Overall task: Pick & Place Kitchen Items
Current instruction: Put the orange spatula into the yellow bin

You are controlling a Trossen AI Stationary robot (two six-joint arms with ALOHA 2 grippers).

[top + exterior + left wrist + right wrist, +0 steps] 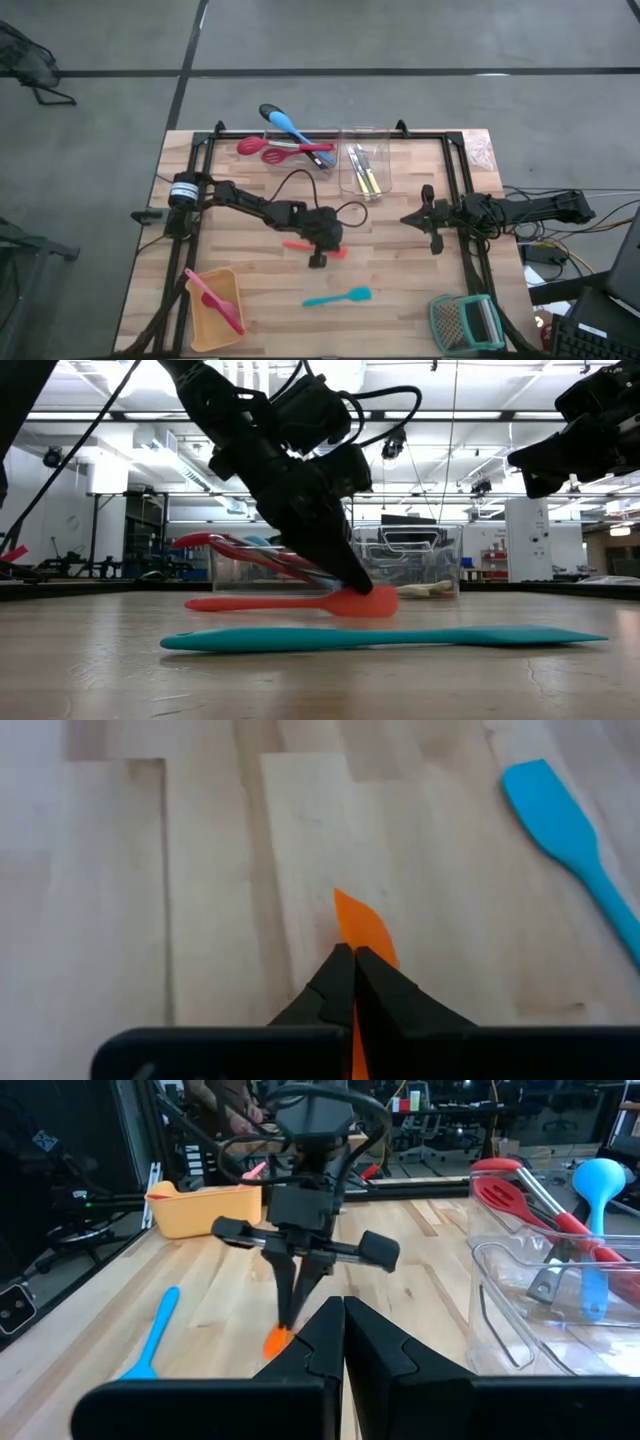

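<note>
2 slim risks stand out for us at this moment. Our left gripper (318, 256) has its jaws pressed together on the edge of the orange spatula (300, 603), which lies flat on the tabletop (420, 290). We judge the hold to be thin: in the left wrist view the jaws meet almost fully, with only a sliver of the orange blade (362, 928) between them and the rest of the blade poking out past the tips. If we lift from here, the spatula could pivot or slide out, because the grip sits near 1 end and the long handle trails off to the side. Pressing lower might also scrape the fingertips against the wood.

In the low view the tips come down at a slant onto the wide end of the spatula, touching it where it meets the tabletop. The teal spatula (338, 297) lies near, apart from the orange one, so a swinging handle might knock it.

Our right gripper (432, 222) hovers above the tabletop on its own side, jaws together on nothing, just beside the clear tub (364, 165) holding yellow-handled cutlery (366, 172). The red spoons (283, 149) rest in the other tub.
</note>
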